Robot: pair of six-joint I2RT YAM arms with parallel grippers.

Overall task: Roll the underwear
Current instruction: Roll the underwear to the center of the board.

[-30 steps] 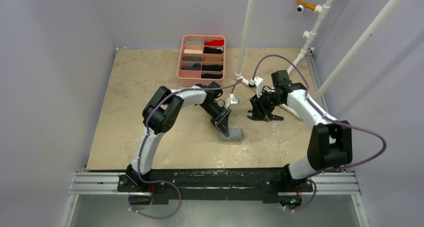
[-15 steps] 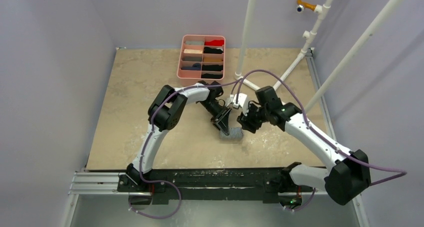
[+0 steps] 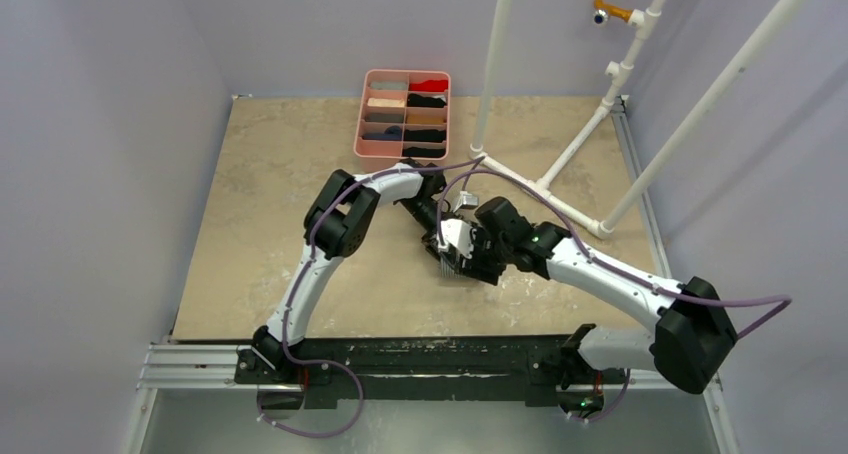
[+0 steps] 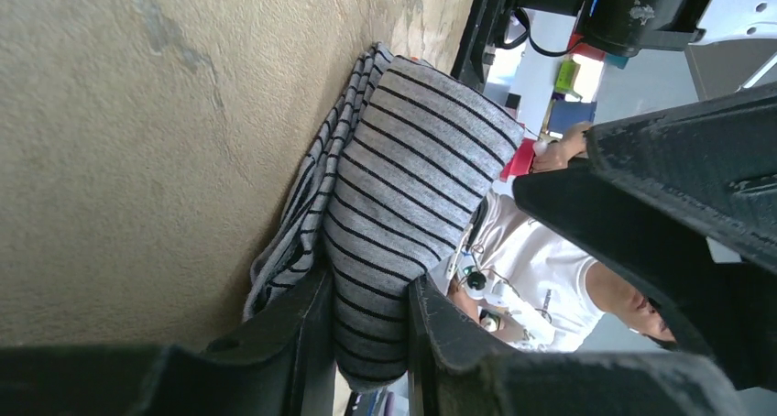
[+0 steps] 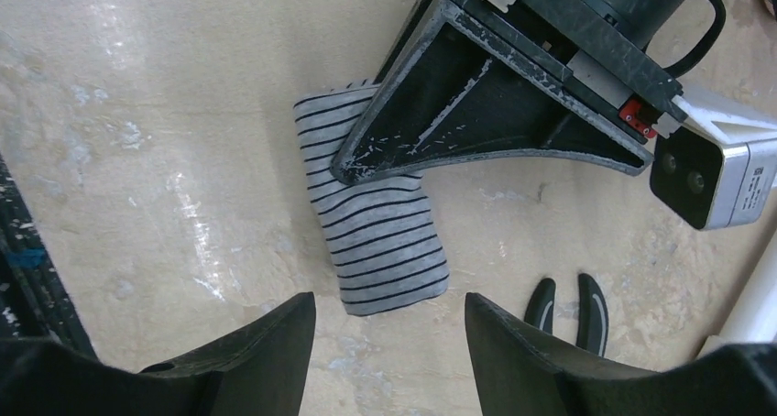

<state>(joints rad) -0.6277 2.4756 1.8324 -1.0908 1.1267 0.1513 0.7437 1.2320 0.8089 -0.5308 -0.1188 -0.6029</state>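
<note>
The grey striped underwear (image 5: 385, 242) is rolled up and is laid on the tan surface (image 3: 260, 194), near its middle. One end of the roll is squeezed by the left claw (image 4: 371, 320), whose two fingers are clenched on the cloth. The right claw (image 5: 387, 299) is held just above the other end, with its fingers spread wide and nothing gripped. Two black pliers handles (image 5: 568, 313) are seen on the surface near the roll. A pink tray (image 3: 361, 114) filled with rolled cloth is placed at the far edge.
</note>
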